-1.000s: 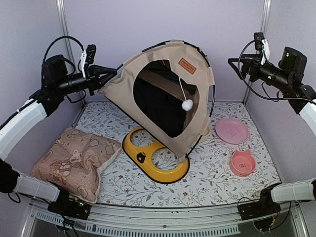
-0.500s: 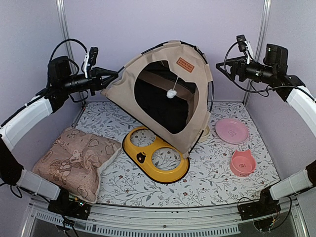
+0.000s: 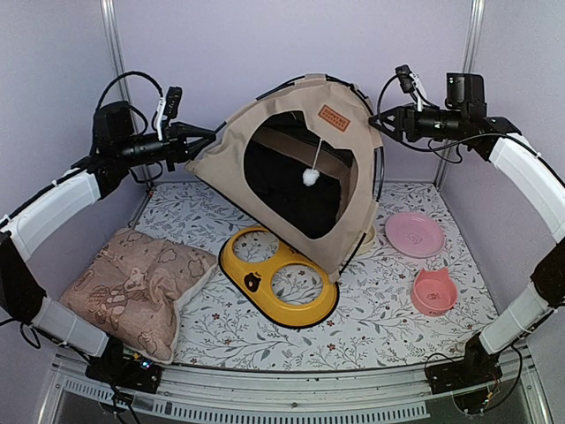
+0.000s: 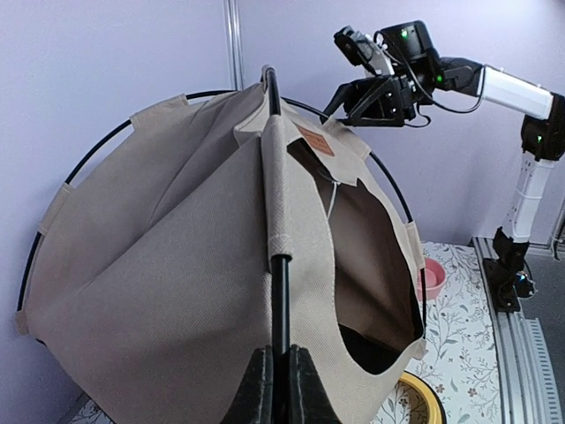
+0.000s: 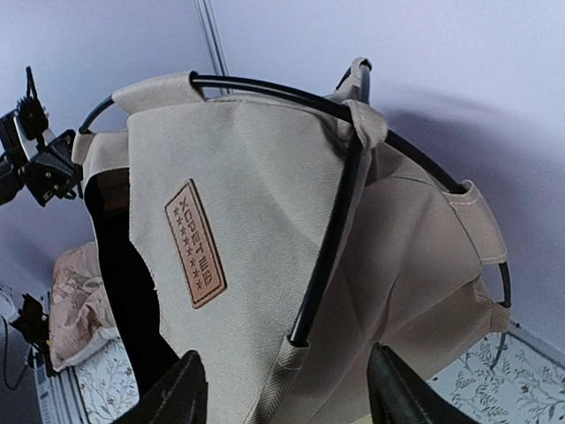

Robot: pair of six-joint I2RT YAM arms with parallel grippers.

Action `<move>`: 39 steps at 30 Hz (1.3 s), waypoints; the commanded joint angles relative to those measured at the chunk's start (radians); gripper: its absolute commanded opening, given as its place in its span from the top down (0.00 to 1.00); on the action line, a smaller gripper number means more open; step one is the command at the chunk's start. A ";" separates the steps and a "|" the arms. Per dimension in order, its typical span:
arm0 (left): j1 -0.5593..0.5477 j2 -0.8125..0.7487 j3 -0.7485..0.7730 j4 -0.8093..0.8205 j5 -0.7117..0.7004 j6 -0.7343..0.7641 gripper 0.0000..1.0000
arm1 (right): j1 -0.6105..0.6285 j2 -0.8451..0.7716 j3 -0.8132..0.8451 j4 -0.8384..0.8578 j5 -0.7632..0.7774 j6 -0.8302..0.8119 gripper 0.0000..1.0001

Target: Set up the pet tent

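Note:
The tan pet tent (image 3: 291, 168) stands tilted at the back of the mat, its dark opening facing forward, with a brown label (image 3: 334, 117) and a hanging white pompom (image 3: 310, 177). My left gripper (image 3: 205, 137) is shut on a black tent pole (image 4: 280, 300) at the tent's left edge; its fingers (image 4: 259, 389) pinch the pole. My right gripper (image 3: 378, 124) is open and empty, close to the tent's upper right side. In the right wrist view its fingers (image 5: 184, 389) straddle a black pole (image 5: 331, 230) and tan fabric (image 5: 256, 221) without touching.
A yellow double-bowl tray (image 3: 278, 278) lies in front of the tent, partly under its lower edge. A pinkish cushion (image 3: 132, 287) sits at front left. A pink plate (image 3: 415, 233) and a pink cat-eared bowl (image 3: 433, 291) sit at right. Frame posts stand at the back corners.
My right arm has swung left toward the tent's top right, gripper open. The tent has shifted slightly upright and the pompom has swung. My left gripper keeps its hold.

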 commanded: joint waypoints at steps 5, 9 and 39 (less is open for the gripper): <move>0.010 0.017 0.049 0.037 0.001 0.006 1.00 | 0.031 0.026 0.062 -0.036 -0.005 0.116 0.64; 0.009 0.014 0.049 0.043 -0.008 0.008 1.00 | 0.033 0.018 0.069 -0.023 0.007 0.170 0.80; -0.349 -0.212 -0.079 0.065 -0.736 -0.088 0.37 | 0.410 -0.149 -0.186 0.479 0.791 0.385 1.00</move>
